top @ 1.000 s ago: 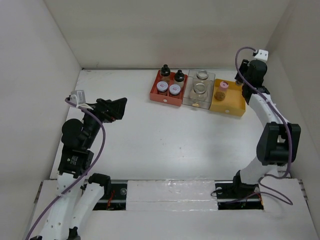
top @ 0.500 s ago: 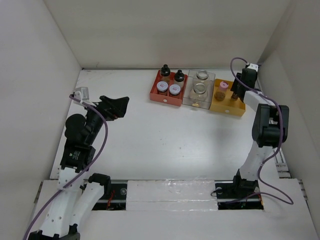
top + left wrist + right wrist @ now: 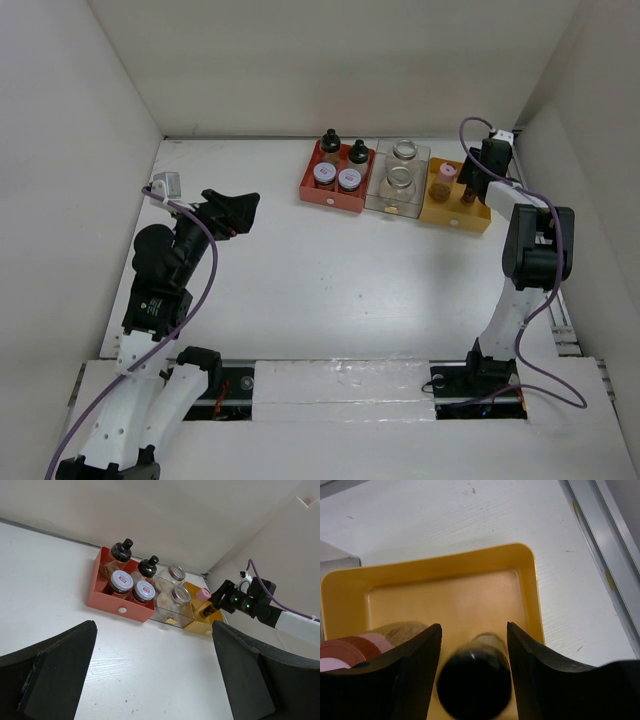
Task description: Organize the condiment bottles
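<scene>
Shaker [image 3: 475,685], slim, dark, black-capped, stands between right gripper [image 3: 474,628] fingers, grip impossible to tell; left gripper [image 3: 154,630] spread wide.

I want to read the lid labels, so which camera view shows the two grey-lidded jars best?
Left wrist: the grey-lidded jars appear largest there, lids and sides visible in the red tray. Top external shows them small, lids only. Right wrist does not show them.

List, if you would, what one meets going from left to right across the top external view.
left gripper → red tray → clear tray → orange tray. The right gripper hangs over the orange tray, so it is left out of the order.
</scene>
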{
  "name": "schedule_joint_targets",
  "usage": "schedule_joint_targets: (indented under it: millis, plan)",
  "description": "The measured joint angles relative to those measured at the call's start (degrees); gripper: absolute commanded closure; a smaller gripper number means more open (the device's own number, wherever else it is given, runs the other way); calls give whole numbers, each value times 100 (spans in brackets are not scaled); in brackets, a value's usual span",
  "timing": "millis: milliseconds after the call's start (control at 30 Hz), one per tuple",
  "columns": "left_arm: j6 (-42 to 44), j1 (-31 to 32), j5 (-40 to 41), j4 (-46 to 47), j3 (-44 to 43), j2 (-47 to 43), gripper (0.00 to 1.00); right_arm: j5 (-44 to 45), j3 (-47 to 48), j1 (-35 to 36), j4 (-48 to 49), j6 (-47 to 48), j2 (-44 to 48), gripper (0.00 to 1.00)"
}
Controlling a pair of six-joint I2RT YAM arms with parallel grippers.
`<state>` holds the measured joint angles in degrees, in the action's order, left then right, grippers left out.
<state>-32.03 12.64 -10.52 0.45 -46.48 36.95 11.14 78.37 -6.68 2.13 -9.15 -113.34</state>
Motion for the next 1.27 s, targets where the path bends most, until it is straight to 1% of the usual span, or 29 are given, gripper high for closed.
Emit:
schedule_joint_targets:
  millis: [33,100,200,333,367,433,467,567,700,833,900,967,1033,1133,1167,1267]
  plan:
    - [0,0,0,0,0,0,4,-4,-4,0,2,-20,0,39]
    - [0,0,0,0,0,0,4,-20,-20,0,4,-44,4,31]
    - [0,0,0,2,0,0,4,-28,-63,0,0,-85,24,29]
    - [0,0,0,2,0,0,4,-42,-170,0,-15,-103,197,23]
    - [0,0,0,4,0,0,4,-44,-177,0,-17,-103,262,19]
    - [0,0,0,4,0,-2,3,-44,-205,0,-17,-118,466,15]
    - [0,0,0,4,0,-4,1,-44,-225,0,-20,-118,586,9]
    - [-2,0,0,9,0,-11,0,-50,-245,0,-31,-118,1062,0]
    - [-4,0,-57,13,0,9,0,-210,-247,22,-50,-116,1856,0]
    - [-17,0,-227,15,-2,79,0,-435,-439,256,-7,-96,2994,0]
    - [-28,0,-291,15,-4,92,0,-605,-678,597,-7,-94,3635,0]
    - [-39,0,-323,13,-4,114,0,-706,-1088,1263,195,-59,4277,0]
    - [-50,0,-363,2,-4,111,0,-793,-1539,2149,282,-11,4817,0]
    - [-83,0,-450,0,-4,44,0,-852,-2273,3416,424,17,5327,0]
    - [-87,0,-476,9,-2,4,0,-859,-2546,3718,455,22,5442,0]
    - [-109,0,-632,142,74,-136,0,-769,-3305,4304,391,-17,5689,0]
